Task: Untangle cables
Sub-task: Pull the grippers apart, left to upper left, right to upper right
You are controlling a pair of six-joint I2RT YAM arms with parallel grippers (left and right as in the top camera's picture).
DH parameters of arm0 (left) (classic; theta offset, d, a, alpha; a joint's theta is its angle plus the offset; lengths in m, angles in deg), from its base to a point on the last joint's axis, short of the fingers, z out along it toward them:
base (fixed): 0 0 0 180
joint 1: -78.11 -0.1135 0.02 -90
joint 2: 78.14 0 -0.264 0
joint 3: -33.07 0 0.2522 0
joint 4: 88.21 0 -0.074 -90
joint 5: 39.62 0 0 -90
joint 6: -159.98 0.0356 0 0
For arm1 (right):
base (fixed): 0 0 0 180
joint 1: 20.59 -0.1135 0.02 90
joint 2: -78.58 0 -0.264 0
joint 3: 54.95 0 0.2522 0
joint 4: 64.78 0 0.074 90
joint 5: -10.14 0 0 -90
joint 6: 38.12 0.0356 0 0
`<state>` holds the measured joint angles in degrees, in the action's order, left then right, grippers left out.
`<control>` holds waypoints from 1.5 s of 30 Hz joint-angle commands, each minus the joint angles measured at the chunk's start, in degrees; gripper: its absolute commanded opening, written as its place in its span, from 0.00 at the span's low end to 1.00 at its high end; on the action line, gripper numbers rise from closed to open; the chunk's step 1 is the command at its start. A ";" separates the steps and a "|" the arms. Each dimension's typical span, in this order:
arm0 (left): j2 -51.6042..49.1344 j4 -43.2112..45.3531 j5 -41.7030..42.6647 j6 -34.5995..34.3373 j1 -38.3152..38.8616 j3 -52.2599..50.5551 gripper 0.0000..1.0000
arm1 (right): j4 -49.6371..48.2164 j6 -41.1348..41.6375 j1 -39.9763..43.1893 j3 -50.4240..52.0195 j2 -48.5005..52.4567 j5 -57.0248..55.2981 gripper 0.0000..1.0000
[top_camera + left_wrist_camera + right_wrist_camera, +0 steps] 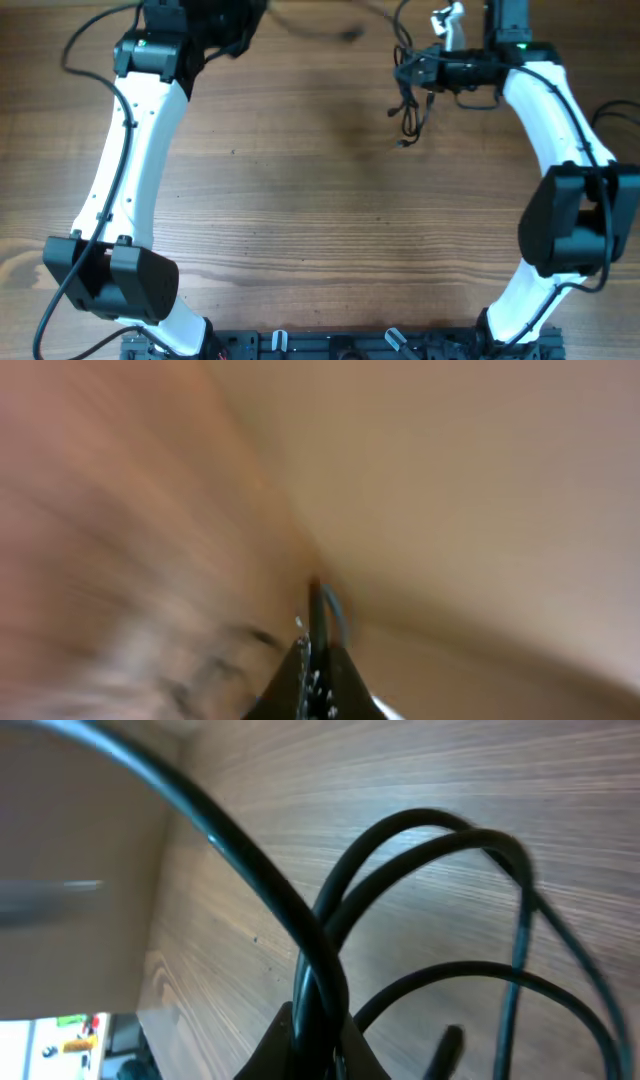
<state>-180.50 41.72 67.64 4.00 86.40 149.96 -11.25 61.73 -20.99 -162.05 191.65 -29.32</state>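
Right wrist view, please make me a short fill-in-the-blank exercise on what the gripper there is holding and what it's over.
1. The right gripper is shut on a bundle of ____.
2. Every cord in that bundle is ____ in colour.
3. Below them lies a table made of ____.

Missing words: cables; black; wood.

No legible txt, labels, brands, nos. or signs in any view; wrist views blurred.
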 commanded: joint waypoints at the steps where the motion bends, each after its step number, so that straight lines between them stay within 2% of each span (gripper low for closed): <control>1: 0.52 -8.79 -26.73 13.94 -0.50 0.26 0.04 | 1.14 0.68 3.19 0.04 -6.27 2.32 0.04; 4: -0.66 -14.78 -32.54 20.11 -1.14 0.26 0.04 | 1.95 0.81 5.44 0.02 -9.16 2.34 0.04; 8: -2.43 -19.17 -34.32 26.32 -2.73 0.26 0.04 | 3.48 0.63 8.59 0.02 -12.96 1.57 0.04; 17: -3.74 -21.81 -31.98 27.12 -7.69 0.26 0.04 | 9.60 2.75 14.58 0.04 -15.23 -10.25 0.04; 22: -3.78 -21.57 -31.56 32.85 -7.85 0.26 0.04 | 12.22 10.97 14.45 0.04 -15.23 -28.11 0.04; 26: -3.78 -21.66 -39.15 33.88 -9.57 0.26 0.04 | 14.40 17.22 14.45 0.04 -15.19 -45.27 0.04; 28: -3.78 -21.62 -42.23 33.83 -10.97 0.26 0.04 | 15.15 18.29 14.45 0.04 -15.15 -49.46 0.04; 31: -3.85 -21.40 -44.81 33.81 -14.10 0.26 0.04 | 15.37 18.75 14.47 0.04 -15.15 -50.88 0.04; 45: -4.57 -22.08 -44.57 34.05 -30.80 0.26 0.04 | 13.42 18.82 16.35 0.04 -11.15 -50.51 0.04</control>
<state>-184.11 18.81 32.86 36.77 61.92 149.92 3.31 79.13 -8.10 -162.05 177.54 -70.84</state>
